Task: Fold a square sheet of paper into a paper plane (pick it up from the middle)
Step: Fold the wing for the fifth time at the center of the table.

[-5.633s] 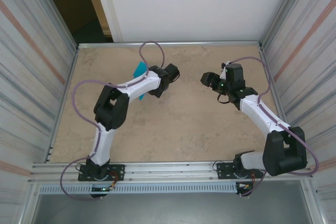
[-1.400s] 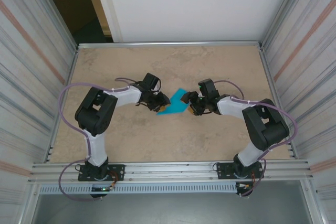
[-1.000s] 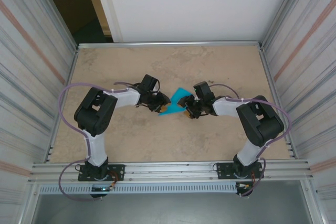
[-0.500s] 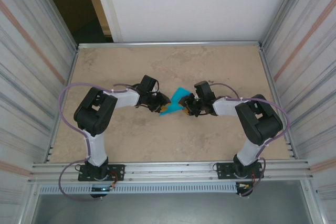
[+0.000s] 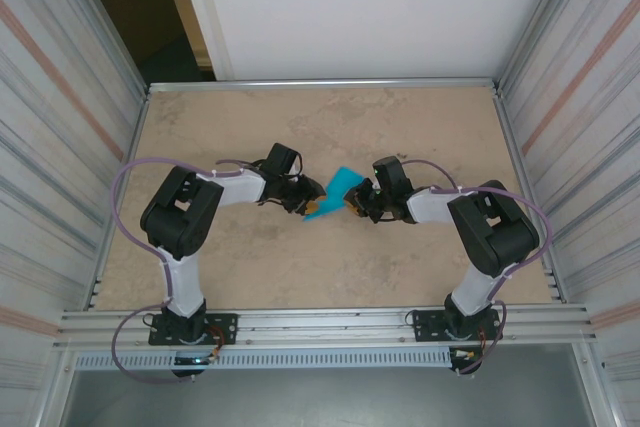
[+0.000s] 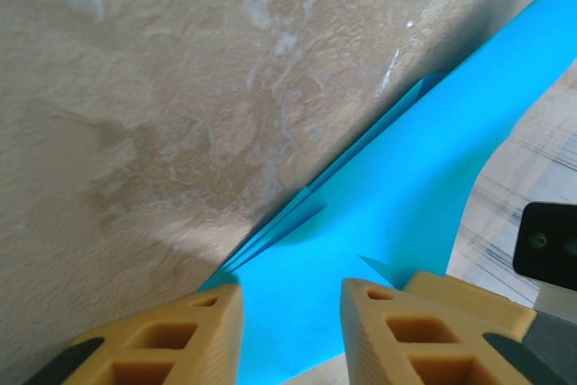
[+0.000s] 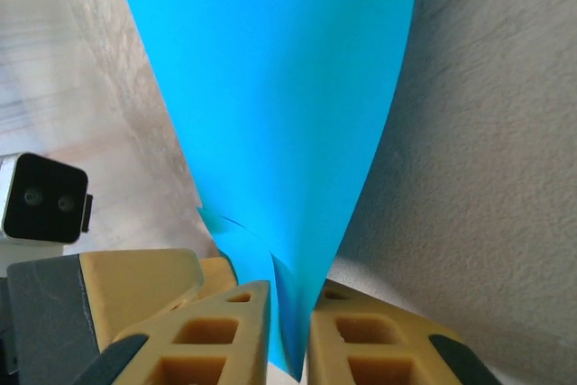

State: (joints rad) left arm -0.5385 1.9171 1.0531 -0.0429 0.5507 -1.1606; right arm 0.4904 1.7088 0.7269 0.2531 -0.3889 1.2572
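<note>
Bright cyan-blue paper plane [image 5: 336, 191] at the middle of the table [image 5: 300, 277], spanning between both grippers in the overhead view. The left wrist view adds layered creases, with the left gripper [image 6: 291, 299] fingers apart around the paper. The right wrist view shows the right gripper [image 7: 290, 299] pinching its narrow end.

The paper plane [image 6: 397, 196] is smooth matt paper, the table [image 6: 135, 87] rough and mottled.

Bright cyan-blue creased paper plane [image 5: 338, 189] against mottled beige-and-tan stone-look tabletop [image 5: 300, 267]; mustard-yellow gripper fingers [image 6: 171, 335], white-and-black robot arms [image 5: 236, 185], silver-ribbed walls [image 5: 50, 147].
</note>
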